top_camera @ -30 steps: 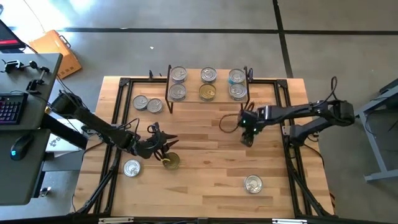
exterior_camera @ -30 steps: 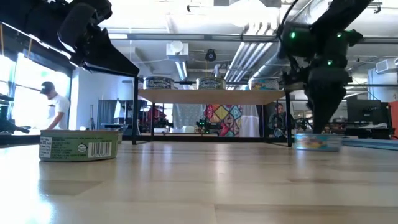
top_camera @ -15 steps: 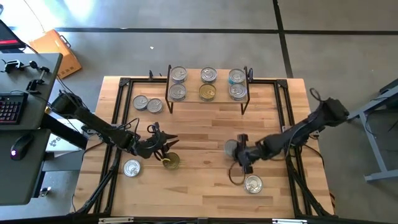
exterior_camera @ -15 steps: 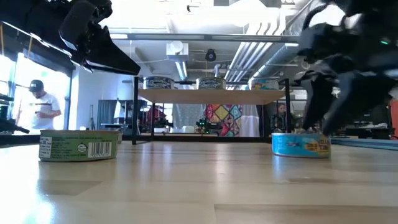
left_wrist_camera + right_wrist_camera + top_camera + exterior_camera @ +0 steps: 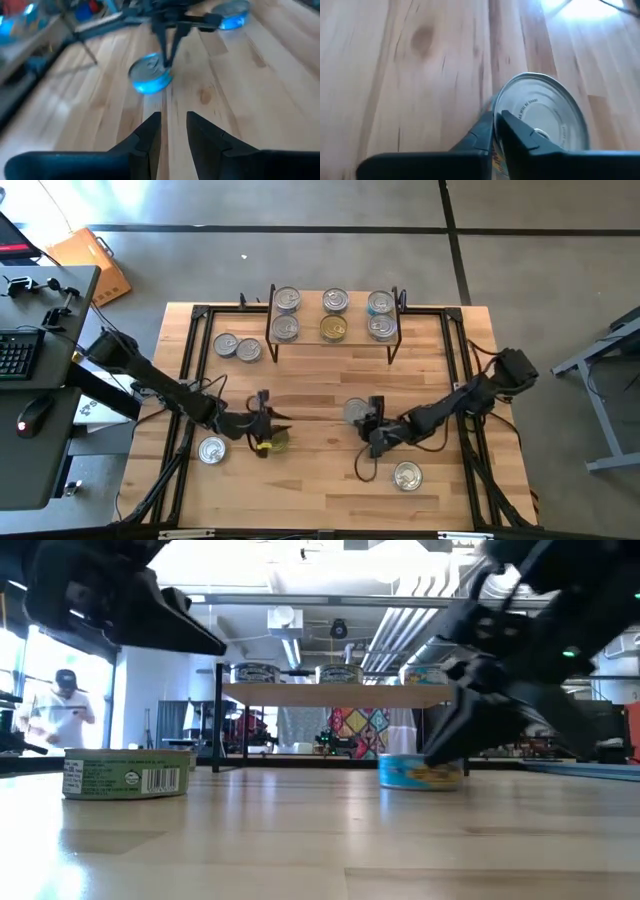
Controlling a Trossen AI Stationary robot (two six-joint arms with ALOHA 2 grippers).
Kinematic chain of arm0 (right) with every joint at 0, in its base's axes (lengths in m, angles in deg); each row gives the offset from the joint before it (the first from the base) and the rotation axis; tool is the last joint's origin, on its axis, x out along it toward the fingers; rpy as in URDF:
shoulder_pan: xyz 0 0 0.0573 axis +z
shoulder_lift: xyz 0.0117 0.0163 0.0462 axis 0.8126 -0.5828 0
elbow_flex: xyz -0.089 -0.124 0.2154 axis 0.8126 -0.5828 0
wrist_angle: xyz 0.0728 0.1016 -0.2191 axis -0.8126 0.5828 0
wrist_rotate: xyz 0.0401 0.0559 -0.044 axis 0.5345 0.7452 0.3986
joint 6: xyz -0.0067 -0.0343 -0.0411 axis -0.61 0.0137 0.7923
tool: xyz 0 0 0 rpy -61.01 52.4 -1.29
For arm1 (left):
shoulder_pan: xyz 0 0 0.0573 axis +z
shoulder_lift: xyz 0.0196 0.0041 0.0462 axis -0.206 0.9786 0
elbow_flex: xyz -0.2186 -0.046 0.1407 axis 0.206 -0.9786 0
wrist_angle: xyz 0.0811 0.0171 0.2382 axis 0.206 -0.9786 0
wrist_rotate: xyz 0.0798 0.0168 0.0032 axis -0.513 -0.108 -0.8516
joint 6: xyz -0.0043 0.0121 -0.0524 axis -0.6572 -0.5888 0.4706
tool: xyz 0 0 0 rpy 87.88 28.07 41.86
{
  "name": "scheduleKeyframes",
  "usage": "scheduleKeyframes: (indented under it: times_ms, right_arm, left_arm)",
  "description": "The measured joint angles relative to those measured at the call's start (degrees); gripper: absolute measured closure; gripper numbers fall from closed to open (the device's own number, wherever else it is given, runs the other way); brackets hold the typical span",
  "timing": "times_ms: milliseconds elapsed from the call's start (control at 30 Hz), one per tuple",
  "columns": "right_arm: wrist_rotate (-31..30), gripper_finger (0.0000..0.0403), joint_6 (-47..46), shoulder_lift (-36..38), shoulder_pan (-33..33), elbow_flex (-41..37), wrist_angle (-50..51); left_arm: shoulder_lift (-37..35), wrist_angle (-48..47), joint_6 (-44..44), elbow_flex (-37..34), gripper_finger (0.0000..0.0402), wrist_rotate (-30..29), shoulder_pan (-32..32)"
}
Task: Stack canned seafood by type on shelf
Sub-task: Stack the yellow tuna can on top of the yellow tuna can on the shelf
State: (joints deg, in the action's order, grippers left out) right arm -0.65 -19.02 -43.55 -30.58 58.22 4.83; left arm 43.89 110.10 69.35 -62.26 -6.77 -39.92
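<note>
The right gripper sits low over the middle of the table, its fingers pressed nearly together with nothing between them. Their tips lie against the rim of a silver-lidded tin with a blue side label; whether they pinch the rim or only touch it is hard to make out, since the fingers cover that edge in the wrist view. In the low view the arm hides the tin's right side. Nearer the table's front edge from this gripper lies another silver tin, apart from it.

Off to that gripper's side, the left gripper hangs well above a gold-lidded tin, fingers a narrow gap apart and holding nothing I can see; the arm covers part of that tin. Beyond it a silver tin rests alone.

Farther back stands the shelf, six tins on top in three pairs, one gold among them. Two more silver tins lie touching beside its left legs.

A person stands far off.
</note>
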Motion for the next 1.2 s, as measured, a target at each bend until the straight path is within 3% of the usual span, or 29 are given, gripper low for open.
scheduleKeyframes:
  times_ms: [100, 333, 567, 800, 967, 1200]
  right_arm:
    - [6.2, 0.0389, 0.4, 0.5, -3.8, -0.3, -6.3]
    - [28.6, 0.0400, 4.1, 0.9, -13.2, -0.5, -19.8]
    - [32.2, 0.0403, 0.3, 1.0, -18.0, 0.3, -26.3]
    - [30.8, 0.0402, 5.3, 2.5, -15.7, 3.1, -25.0]
    - [18.9, 0.0403, 6.0, 8.0, -8.0, 3.6, -21.4]
    - [0.8, 0.0403, 3.0, 15.5, 5.4, 3.6, -11.6]
  left_arm:
    - [3.9, 5.4, -8.2, 0.0, 0.0316, 0.3, -0.1]
    - [12.4, 13.3, -19.2, 1.2, 0.0306, 0.6, 3.4]
    - [19.2, 16.3, -22.9, 3.9, 0.0254, 6.1, 8.3]
    - [24.6, 18.9, -26.6, 7.3, 0.0217, 18.3, 13.2]
    - [28.8, 19.3, -27.1, 10.1, 0.0229, 29.9, 17.0]
    - [33.2, 20.8, -30.5, 14.7, 0.0258, 38.5, 20.6]
